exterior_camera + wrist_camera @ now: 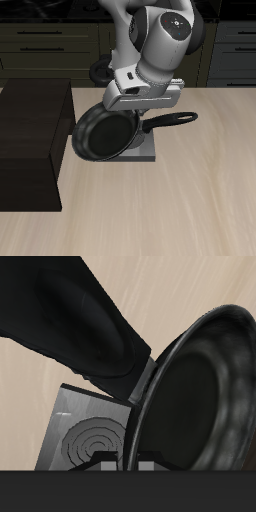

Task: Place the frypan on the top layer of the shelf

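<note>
The frypan (100, 135) is round and black, tilted on edge and lifted just above the square grey burner plate (148, 150). Its long handle (172, 120) points away from the shelf. My gripper (123, 110) is shut on the pan's rim near the handle's root. In the wrist view the rim (175, 351) runs down between my fingertips (101, 463), with the dark inside (205, 396) beside it and the handle (80, 326) close to the camera. The dark boxy shelf (30, 140) stands right beside the pan, and its flat top board is bare.
The burner plate with its spiral coil (95, 441) lies under the pan. My black base mount sits behind my arm. Dark drawer cabinets (45, 45) line the back. Light wooden tabletop (170, 210) stretches to the front edge.
</note>
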Motion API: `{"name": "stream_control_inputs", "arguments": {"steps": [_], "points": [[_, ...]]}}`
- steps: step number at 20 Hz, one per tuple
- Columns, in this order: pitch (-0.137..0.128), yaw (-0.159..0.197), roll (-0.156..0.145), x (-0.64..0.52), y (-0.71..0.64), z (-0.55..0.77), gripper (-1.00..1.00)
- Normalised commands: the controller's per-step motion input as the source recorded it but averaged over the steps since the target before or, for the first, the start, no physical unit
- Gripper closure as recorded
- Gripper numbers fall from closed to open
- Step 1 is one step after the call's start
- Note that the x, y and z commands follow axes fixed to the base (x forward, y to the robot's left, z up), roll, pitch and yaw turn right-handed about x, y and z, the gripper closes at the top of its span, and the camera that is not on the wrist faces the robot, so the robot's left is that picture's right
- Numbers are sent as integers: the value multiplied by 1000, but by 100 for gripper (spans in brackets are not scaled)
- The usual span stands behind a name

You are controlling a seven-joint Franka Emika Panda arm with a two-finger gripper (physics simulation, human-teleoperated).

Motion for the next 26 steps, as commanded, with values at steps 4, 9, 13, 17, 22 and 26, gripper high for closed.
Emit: {"name": "stream_control_inputs", "arguments": {"steps": [4, 9, 13, 17, 22, 26], "points": [[3, 1, -24, -40, -192, -9, 100], [-5, 6, -31, -38, -188, -4, 100], [-9, 5, -37, 7, -251, 2, 100], [4, 13, -41, -4, -281, 0, 100], [-10, 14, -32, 0, -244, 11, 100], [-1, -1, -20, 14, -159, 11, 100]]}}
